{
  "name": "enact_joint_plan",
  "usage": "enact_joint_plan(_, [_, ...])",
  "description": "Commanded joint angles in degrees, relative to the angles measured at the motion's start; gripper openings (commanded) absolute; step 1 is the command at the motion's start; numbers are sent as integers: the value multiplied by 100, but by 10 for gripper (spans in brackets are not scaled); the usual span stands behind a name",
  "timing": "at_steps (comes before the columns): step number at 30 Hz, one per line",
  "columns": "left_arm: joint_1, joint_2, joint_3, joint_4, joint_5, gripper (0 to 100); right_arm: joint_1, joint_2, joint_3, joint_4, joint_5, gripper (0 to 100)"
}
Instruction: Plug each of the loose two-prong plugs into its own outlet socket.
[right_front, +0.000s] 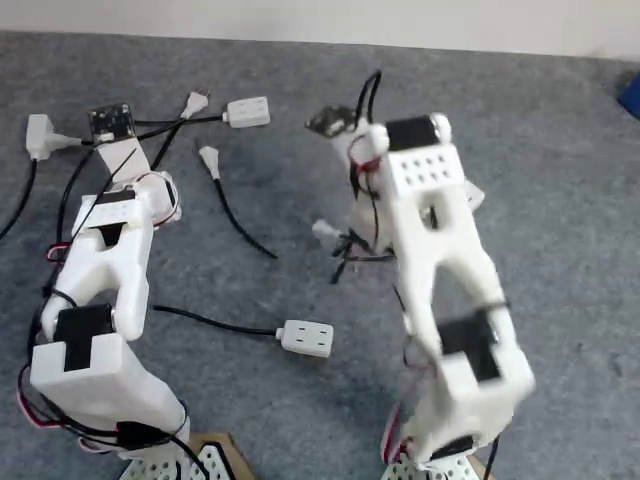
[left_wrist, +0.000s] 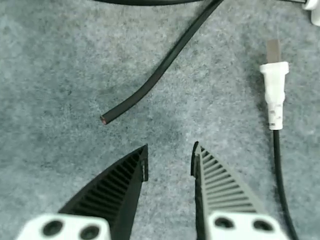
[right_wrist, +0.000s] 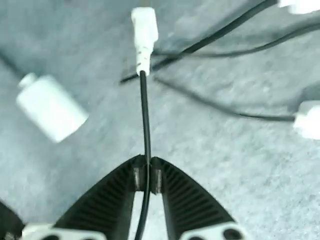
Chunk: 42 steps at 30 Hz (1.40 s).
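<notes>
One white plug (right_wrist: 144, 30) ends the black cord (right_wrist: 144, 115) that my right end effector (right_wrist: 146, 172) clamps. My left end effector (left_wrist: 170, 150), half open and empty, hovers near a second plug (left_wrist: 274, 95) on the tabletop (left_wrist: 60, 75). Next I'd steer the held plug's prongs into a free outlet socket (right_front: 305, 338).

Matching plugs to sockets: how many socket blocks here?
5: left socket at the far-left edge, far socket back, left of centre, near socket front centre, two more right of centre, around and behind my right arm. More may be hidden.
</notes>
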Motion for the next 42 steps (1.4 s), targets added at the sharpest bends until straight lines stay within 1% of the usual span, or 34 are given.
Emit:
enact_joint_plan(1, [66, -48, -233, -141, 18, 163, 66, -998, 1244, 101, 431, 7])
enact_joint_plan(4, [57, -48, -233, -141, 18, 163, 541, -1051, 2466, 40, 949, 7])
enact_joint_plan(7, [57, -48, -233, -141, 18, 163, 1402, -1103, 3363, -611, 1424, 7])
enact_joint_plan(10, [75, -48, -224, -141, 18, 163, 2299, -1051, 3424, -1279, 1565, 7])
enact_joint_plan(12, [75, -48, -224, -141, 18, 163, 2703, -1051, 3424, -1481, 1793, 7])
enact_joint_plan(18, [75, -48, -224, -141, 18, 162, 3310, -1042, 3451, -1833, 2224, 7])
enact_joint_plan(22, [75, -48, -224, -141, 18, 162, 3442, -1007, 3591, -1842, 2875, 9])
enact_joint_plan(24, [75, -48, -224, -141, 18, 162, 3618, -971, 3626, -1851, 3024, 9])
enact_joint_plan(26, [84, -48, -224, -141, 18, 162, 3793, -945, 3609, -1851, 3402, 10])
enact_joint_plan(28, [84, -48, -224, -141, 18, 164, 3785, -910, 3644, -1868, 3780, 12])
enact_joint_plan(29, [92, -48, -224, -141, 18, 164, 3653, -875, 3732, -1868, 3745, 19])
enact_joint_plan(31, [154, -48, -224, -132, 9, 164, 3275, -875, 3890, -1886, 3429, 55])
enact_joint_plan(34, [251, -48, -233, 35, -448, 164, 2571, -954, 3978, -1851, 2673, 139])
enact_joint_plan(36, [303, -48, -233, 53, -519, 165, 2202, -1086, 3978, -1824, 2312, 204])
enact_joint_plan(39, [303, -48, -233, 53, -527, 165, 1895, -1358, 3969, -1569, 2224, 287])
enact_joint_plan(42, [330, -48, -233, 53, -527, 165, 1560, -1490, 3925, -1701, 2215, 314])
